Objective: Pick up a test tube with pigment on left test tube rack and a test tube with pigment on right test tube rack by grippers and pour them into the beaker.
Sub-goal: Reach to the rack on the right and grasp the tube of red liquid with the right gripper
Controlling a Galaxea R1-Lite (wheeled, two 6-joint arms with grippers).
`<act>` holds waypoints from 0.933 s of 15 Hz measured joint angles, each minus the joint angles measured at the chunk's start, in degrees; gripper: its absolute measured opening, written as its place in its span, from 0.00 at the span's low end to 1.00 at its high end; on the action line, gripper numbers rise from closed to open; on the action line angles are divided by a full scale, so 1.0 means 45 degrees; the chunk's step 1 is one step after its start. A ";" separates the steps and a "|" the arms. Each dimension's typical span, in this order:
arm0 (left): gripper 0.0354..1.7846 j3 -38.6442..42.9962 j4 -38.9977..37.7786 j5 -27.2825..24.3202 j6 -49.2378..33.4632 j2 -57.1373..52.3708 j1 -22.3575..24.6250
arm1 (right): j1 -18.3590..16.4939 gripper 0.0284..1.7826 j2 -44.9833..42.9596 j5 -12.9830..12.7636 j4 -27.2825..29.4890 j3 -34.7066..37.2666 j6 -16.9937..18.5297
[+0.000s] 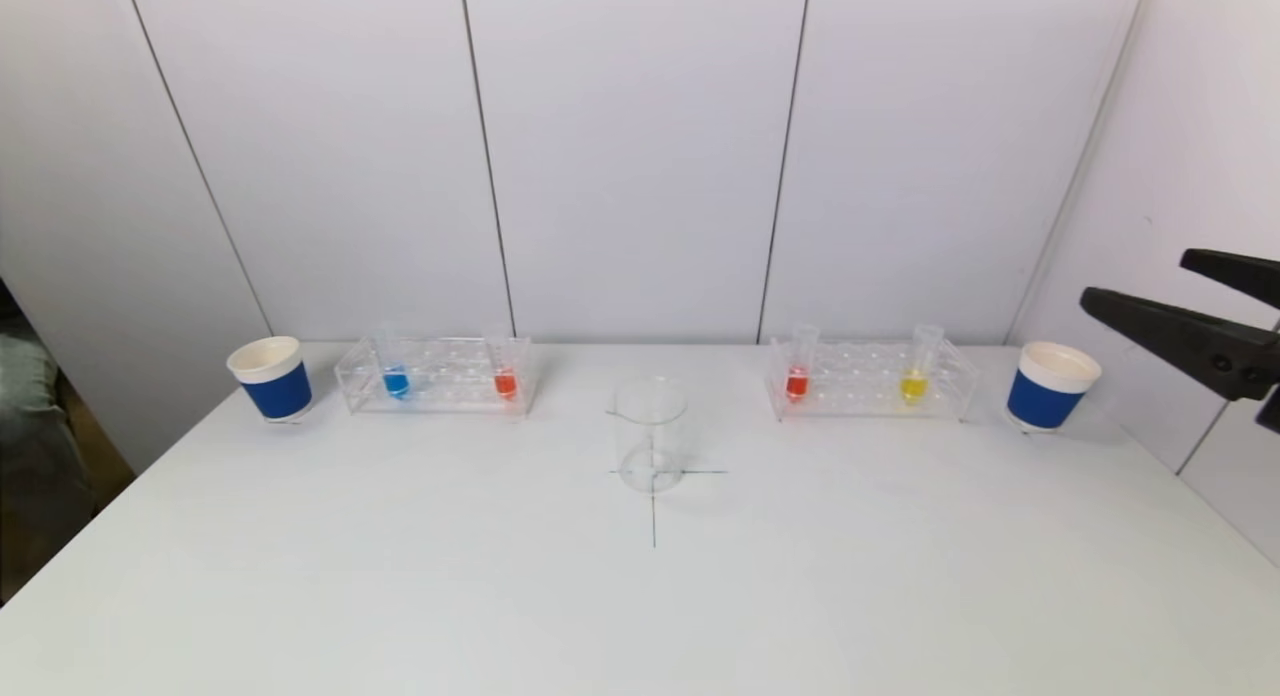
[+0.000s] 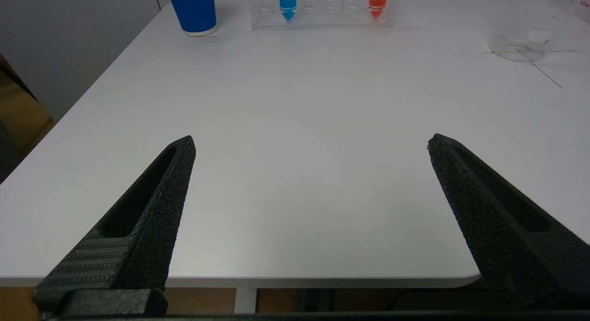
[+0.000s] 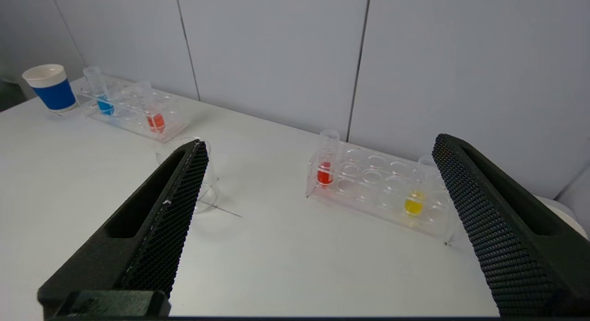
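Observation:
The left test tube rack (image 1: pixel 450 374) holds a blue-pigment tube (image 1: pixel 395 381) and an orange-red one (image 1: pixel 505 381). In the right test tube rack (image 1: pixel 860 378) stand a red tube (image 1: pixel 797 381) and a yellow tube (image 1: pixel 913 384). Between the racks, on a drawn cross, sits the clear beaker (image 1: pixel 650 434). My right gripper (image 1: pixel 1135 278) hovers open and empty above the table's right side, aimed at the right rack (image 3: pixel 373 182). Out of the head view, my left gripper (image 2: pixel 311 139) hangs open and empty over the table's near left edge, far from the left rack (image 2: pixel 329 14).
A blue-and-white paper cup (image 1: pixel 272 378) stands left of the left rack, and another cup (image 1: pixel 1050 386) right of the right rack. White wall panels rise directly behind the racks. The table (image 1: pixel 640 596) reaches forward to me as bare white surface.

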 joint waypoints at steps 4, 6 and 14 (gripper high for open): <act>0.99 0.0000 0.0000 0.0000 -0.0005 0.0000 -0.0005 | 0.0393 0.99 0.2544 -0.0068 -0.3413 0.1181 -0.0016; 0.99 0.0000 0.0000 0.0000 -0.0005 0.0000 -0.0005 | 0.0696 0.99 0.3798 -0.0222 -0.5128 0.1671 0.0016; 0.99 0.0000 0.0000 0.0000 -0.0005 0.0000 -0.0005 | 0.2081 0.99 0.9574 -0.1967 -1.1968 0.2319 0.0065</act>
